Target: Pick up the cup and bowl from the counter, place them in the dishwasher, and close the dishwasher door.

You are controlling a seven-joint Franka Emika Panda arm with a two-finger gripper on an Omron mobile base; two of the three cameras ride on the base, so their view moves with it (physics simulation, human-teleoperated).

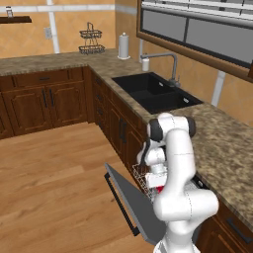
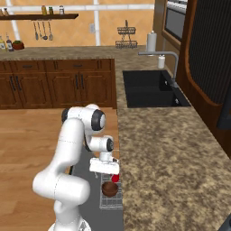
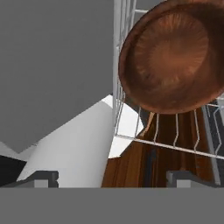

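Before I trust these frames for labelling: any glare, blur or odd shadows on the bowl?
Hand view: the bowl is sharp, its inside showing a soft sheen but no blown-out glare, and it is cut by the frame's top and right edges. Right base view: the bowl is small and coarse in the rack, no clear shadow beneath.

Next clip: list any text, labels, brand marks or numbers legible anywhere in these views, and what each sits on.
None: no legible text in any view.
The small bottles on the dark wall shelf: too small to show any label.
The glossy dark-brown round bowl, the white wire rack, the grey drop-down dishwasher door and the white paper-towel roll: plain, no markings.
The small red cup: no print visible.
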